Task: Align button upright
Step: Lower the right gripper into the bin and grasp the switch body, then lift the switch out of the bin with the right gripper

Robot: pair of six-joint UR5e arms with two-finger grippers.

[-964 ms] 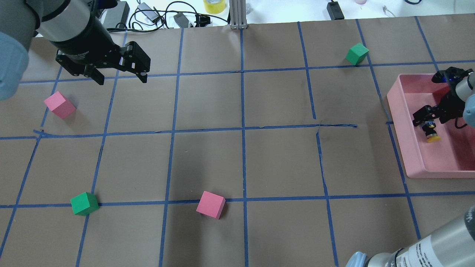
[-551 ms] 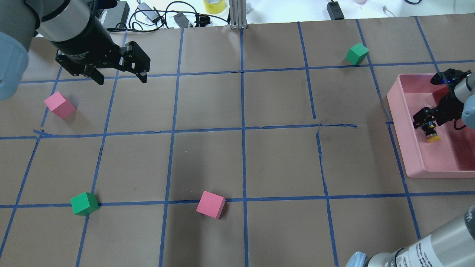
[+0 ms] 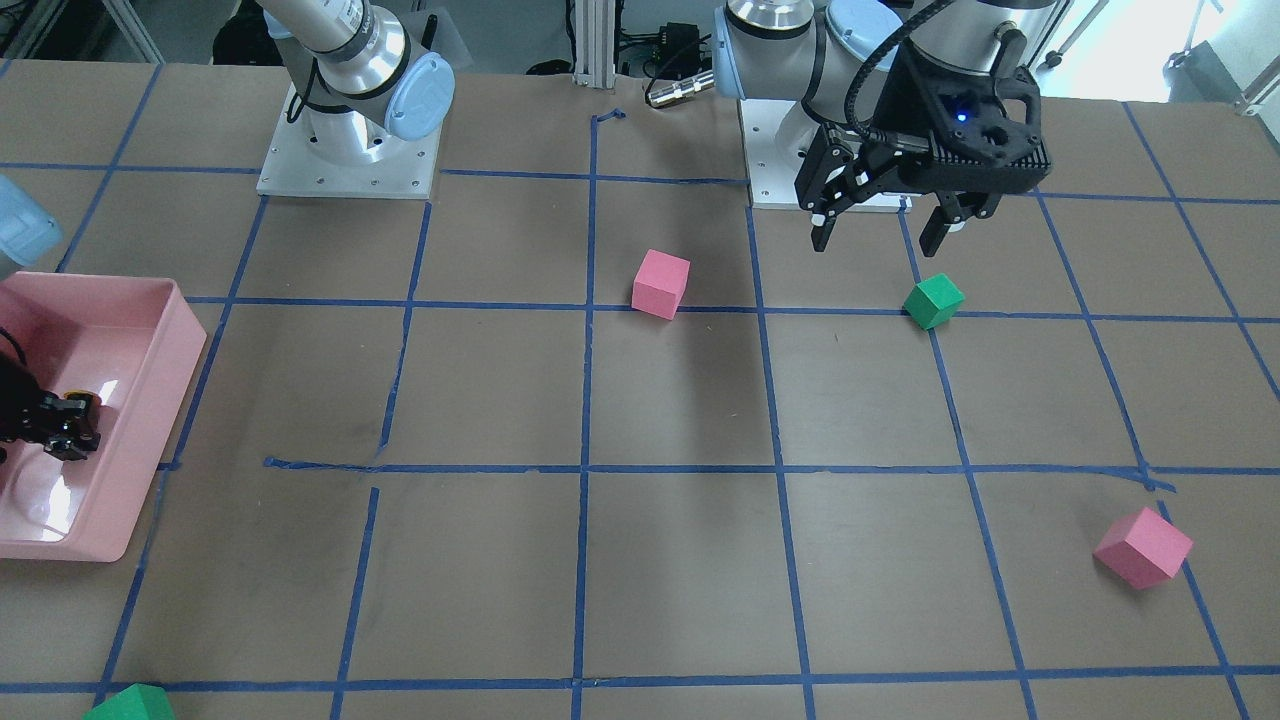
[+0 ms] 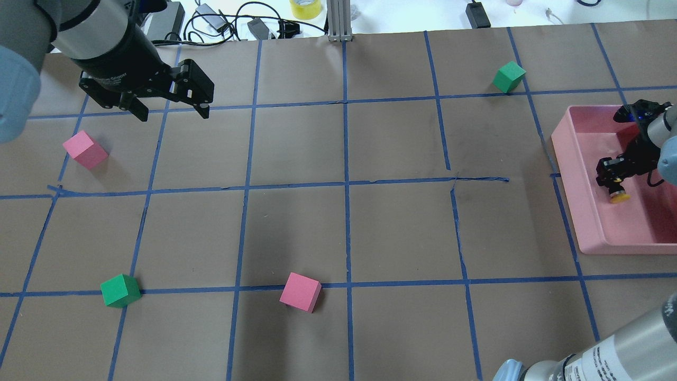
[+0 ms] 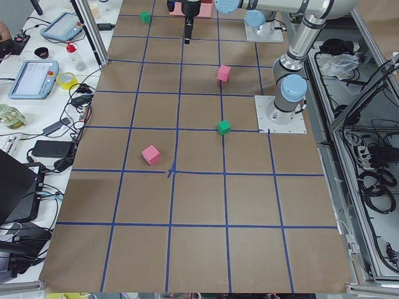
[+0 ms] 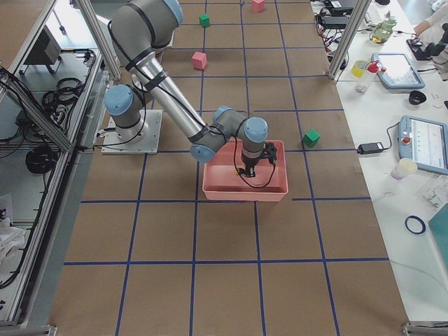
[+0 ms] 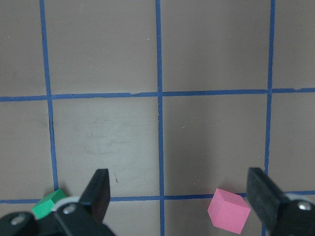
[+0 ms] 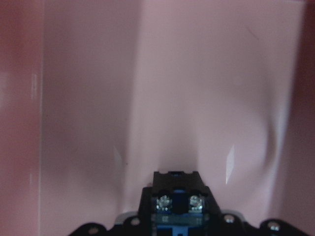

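Note:
The button (image 4: 618, 197) has a yellow cap on a black body and is inside the pink tray (image 4: 572, 182) at the table's right. My right gripper (image 4: 613, 179) is down in the tray and shut on the button's body, with the cap sticking out toward the robot's side. The right wrist view shows the button's black body with two screws (image 8: 177, 196) between the fingers. The front view shows the gripper (image 3: 58, 428) and the cap (image 3: 80, 400). My left gripper (image 4: 172, 111) hangs open and empty over the far left of the table.
Pink cubes (image 4: 85, 150) (image 4: 300, 291) and green cubes (image 4: 120, 290) (image 4: 509, 76) lie scattered on the brown, blue-taped table. The left wrist view shows a pink cube (image 7: 228, 210) and a green cube (image 7: 48, 203) below. Cables and tape lie beyond the far edge.
My right gripper's fingers have drawn together around the button's body in the tray. The button has barely shifted. The left arm has not moved.

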